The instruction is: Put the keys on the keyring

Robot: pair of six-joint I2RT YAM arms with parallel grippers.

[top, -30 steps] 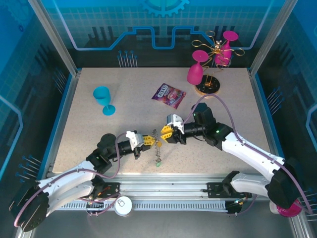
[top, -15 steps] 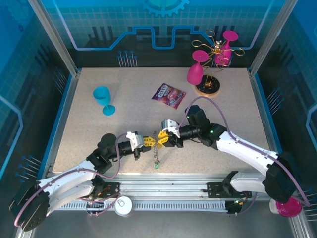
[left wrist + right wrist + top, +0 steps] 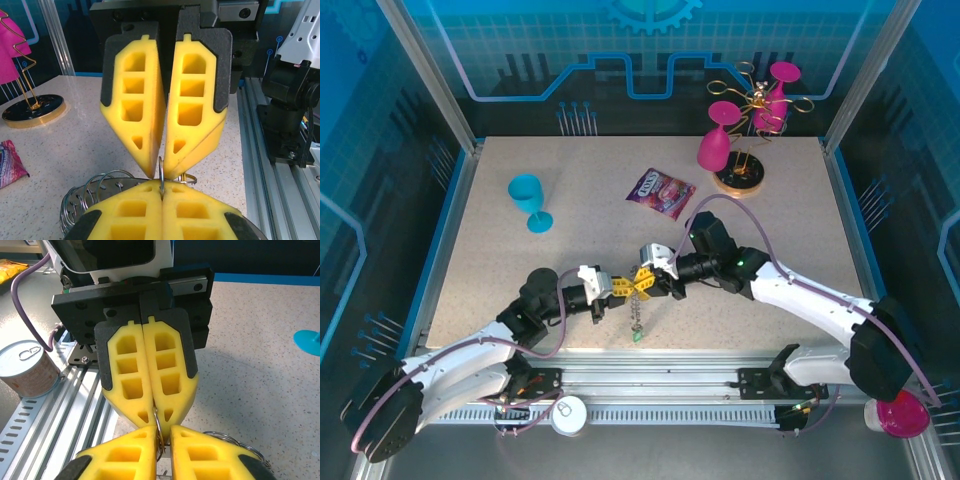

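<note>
My left gripper [image 3: 623, 287] and right gripper [image 3: 642, 281] meet tip to tip above the table's near middle. The left gripper [image 3: 161, 195] is shut on a thin wire loop [image 3: 161, 172] of the keyring [image 3: 636, 305], which hangs edge-on below the tips. More of the keyring's wire loops [image 3: 95, 187] curl beside my fingers. The right gripper [image 3: 162, 440] stands round the same loop [image 3: 159, 426] with a narrow gap left, the wire against one finger. A tiny green key [image 3: 636, 337] dangles at the keyring's lower end. Other keys cannot be made out.
A blue goblet [image 3: 528, 200] stands at the left, and a purple snack bag [image 3: 660, 191] lies mid-table. Two pink goblets [image 3: 714, 145] hang by the gold wire stand, on its round base [image 3: 739, 176], at the back right. A tin can [image 3: 569, 415] sits on the front rail.
My right gripper has slid left up to the left gripper's tips and narrowed its jaws round the wire loop. The left gripper has stayed shut and nearly still.
</note>
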